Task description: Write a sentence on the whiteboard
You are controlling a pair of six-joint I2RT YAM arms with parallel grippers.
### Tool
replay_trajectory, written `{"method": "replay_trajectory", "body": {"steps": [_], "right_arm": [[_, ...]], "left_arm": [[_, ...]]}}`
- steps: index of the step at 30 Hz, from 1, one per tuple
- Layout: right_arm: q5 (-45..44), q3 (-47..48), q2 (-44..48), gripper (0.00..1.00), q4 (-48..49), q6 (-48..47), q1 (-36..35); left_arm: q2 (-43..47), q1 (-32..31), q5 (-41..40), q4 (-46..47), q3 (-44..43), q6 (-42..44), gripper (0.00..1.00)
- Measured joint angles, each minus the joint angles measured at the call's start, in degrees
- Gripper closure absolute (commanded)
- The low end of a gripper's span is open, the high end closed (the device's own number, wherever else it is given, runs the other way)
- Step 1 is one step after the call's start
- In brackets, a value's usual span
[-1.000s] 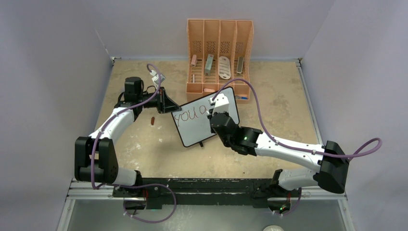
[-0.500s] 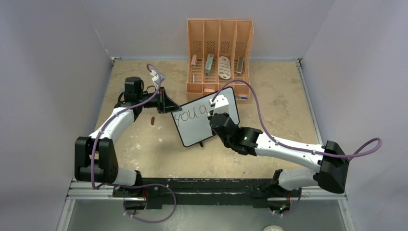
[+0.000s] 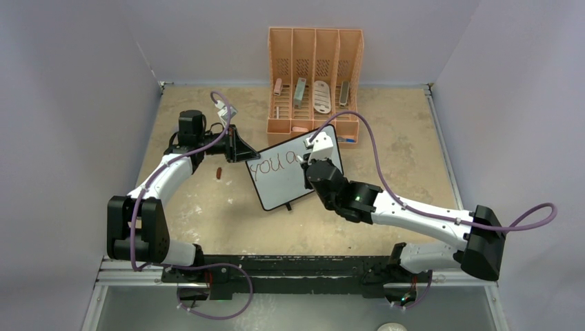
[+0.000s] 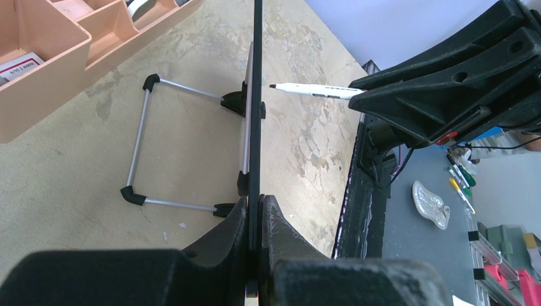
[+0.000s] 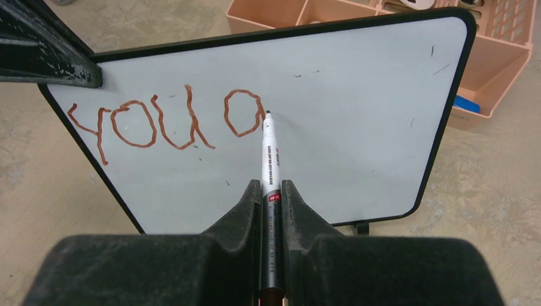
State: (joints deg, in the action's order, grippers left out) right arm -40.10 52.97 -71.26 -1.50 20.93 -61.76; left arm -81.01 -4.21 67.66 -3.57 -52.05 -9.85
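Centrally on the table (image 3: 207, 214), just in front of the orange organizer (image 3: 314, 76) at its far edge, the whiteboard (image 3: 283, 185) stands propped, its left edge pinched by the closed left gripper (image 3: 243, 153), while the right gripper (image 5: 272, 191) clamps a marker (image 5: 269, 159), its tip beside the sentence (image 5: 159, 121), reading only "you a".

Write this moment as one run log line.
left fingers: shut on whiteboard edge | right fingers: shut on marker | sentence: "you a", unfinished
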Motion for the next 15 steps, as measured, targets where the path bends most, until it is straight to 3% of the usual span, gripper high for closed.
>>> {"method": "replay_trajectory", "body": {"steps": [15], "right_arm": [[-0.7,0.0,0.0,1.0,4.1,-2.0,1.0]], "left_arm": [[0.0,0.0,0.0,0.0,0.0,0.0,1.0]]}}
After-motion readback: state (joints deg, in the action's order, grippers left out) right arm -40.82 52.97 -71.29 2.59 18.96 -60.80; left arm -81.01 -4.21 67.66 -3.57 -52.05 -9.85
